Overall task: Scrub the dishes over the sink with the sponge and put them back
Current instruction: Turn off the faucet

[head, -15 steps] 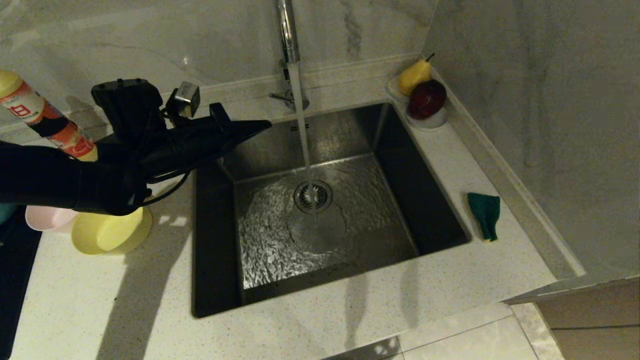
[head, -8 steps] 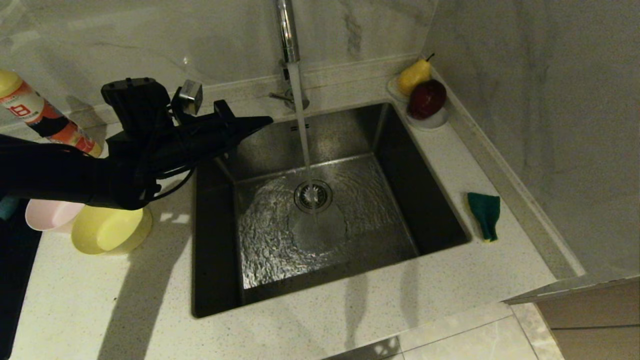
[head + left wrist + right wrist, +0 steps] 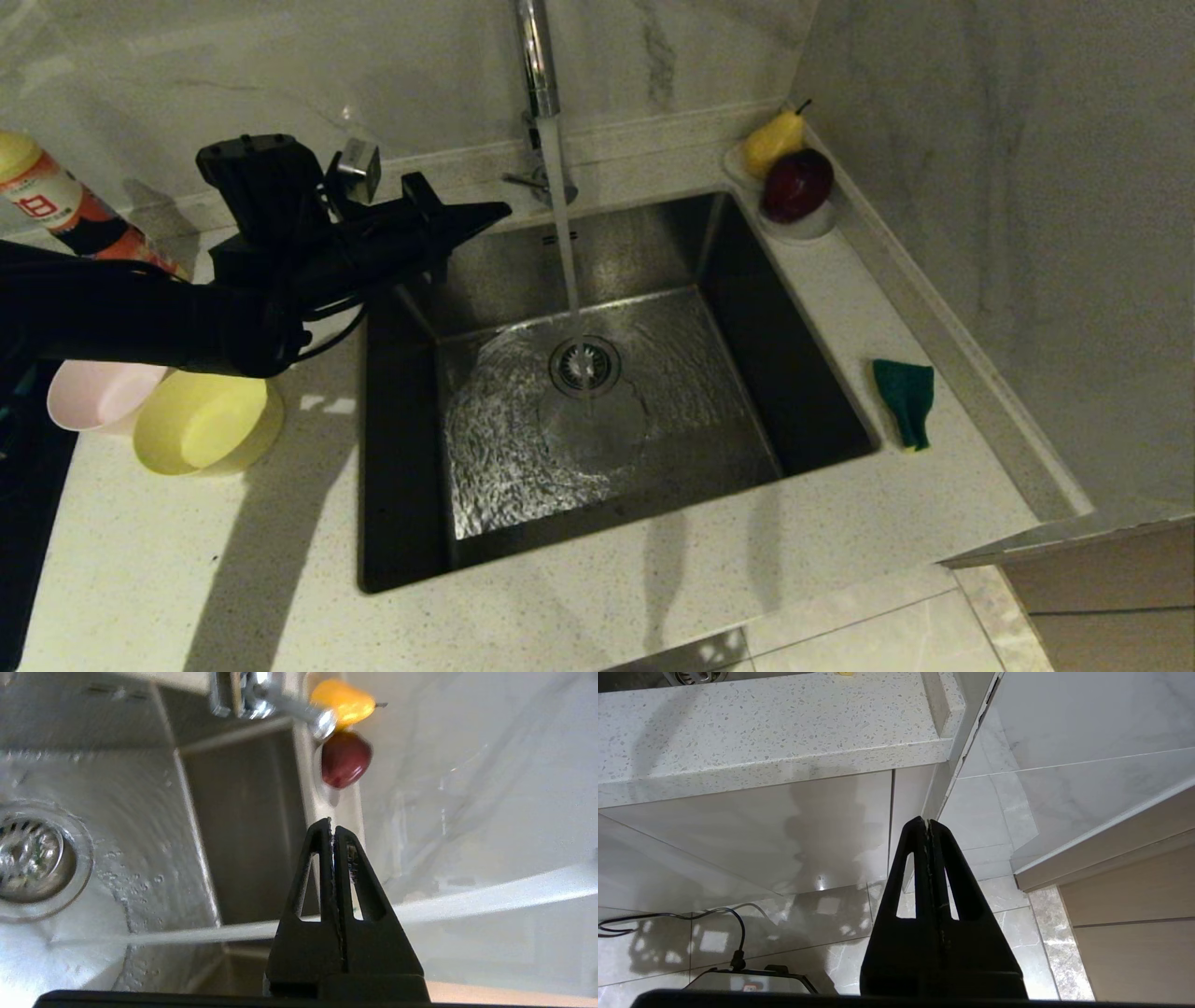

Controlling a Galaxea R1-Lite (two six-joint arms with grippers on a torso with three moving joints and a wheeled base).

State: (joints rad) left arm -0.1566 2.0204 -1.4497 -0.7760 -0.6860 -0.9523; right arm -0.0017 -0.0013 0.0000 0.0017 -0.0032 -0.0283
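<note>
Water runs from the chrome faucet (image 3: 536,56) into the steel sink (image 3: 597,392), straight onto its drain (image 3: 584,366). My left gripper (image 3: 499,210) is shut and empty, held above the sink's back left corner with its tip toward the water stream; in the left wrist view this gripper (image 3: 331,828) points across the basin. A pale pink bowl (image 3: 98,392) and a yellow bowl (image 3: 207,434) stand on the counter left of the sink, partly under my left arm. The green sponge (image 3: 906,399) lies on the counter right of the sink. My right gripper (image 3: 927,826) is shut, parked below the counter edge.
A white dish (image 3: 801,224) holding a dark red apple (image 3: 796,184) and a yellow pear (image 3: 773,140) sits at the sink's back right corner. A red-and-white bottle (image 3: 65,219) stands at the back left. A marble wall closes the right side.
My left arm has shifted a little toward the wall, uncovering more of the pink and yellow bowls. Its gripper stays shut, and the water keeps running.
</note>
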